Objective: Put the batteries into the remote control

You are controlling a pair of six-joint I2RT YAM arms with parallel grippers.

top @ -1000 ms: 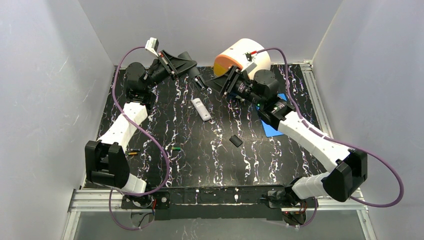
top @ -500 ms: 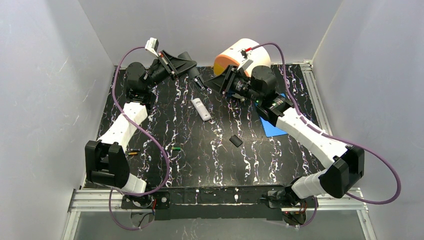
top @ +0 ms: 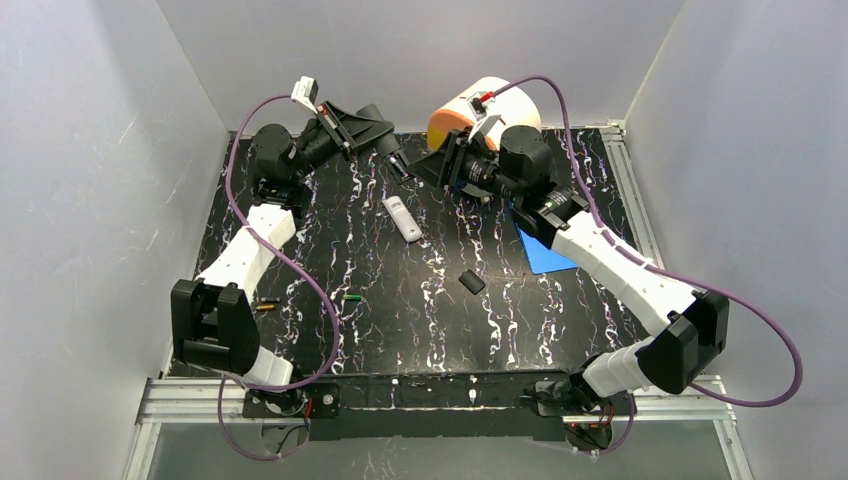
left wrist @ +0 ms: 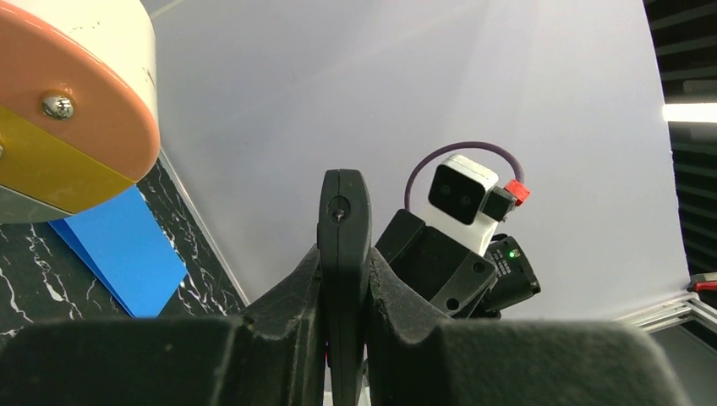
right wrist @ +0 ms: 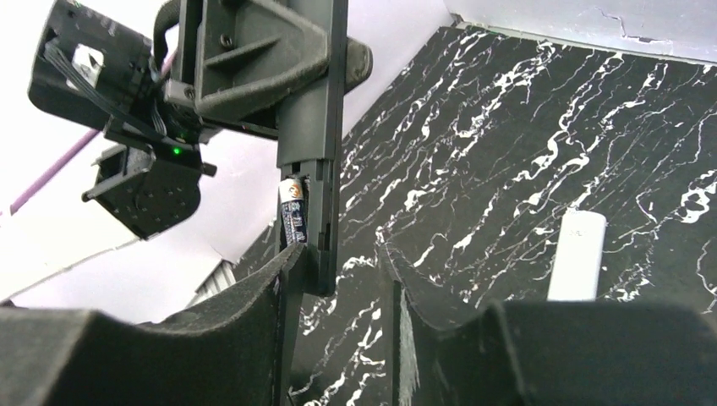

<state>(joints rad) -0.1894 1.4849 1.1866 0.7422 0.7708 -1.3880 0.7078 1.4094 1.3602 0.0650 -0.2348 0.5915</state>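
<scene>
Since the earlier frame, the right arm has brought its wrist a little closer to the left gripper (left wrist: 342, 262), and the left arm has stayed where it was. The left gripper is closed firmly on a black remote control (right wrist: 321, 127) and holds it up above the table (top: 330, 250), clamped edge-on between both fingers. The right gripper (right wrist: 341, 264) stands partly open and holds nothing. The free end of the black remote control reaches down between its fingers, close against one finger and apart from the other.

One battery (right wrist: 292, 213) already sits in the open compartment of this remote, just ahead of the right gripper's fingertips. A green battery (top: 351, 297) and an orange-yellow battery (top: 265, 306) lie on the table, well behind both grippers, towards the arm bases. A white remote (top: 401, 218) lies flat on the table, below the two grippers and near them. A small black cover (top: 471, 281) lies further back, apart from it.
</scene>
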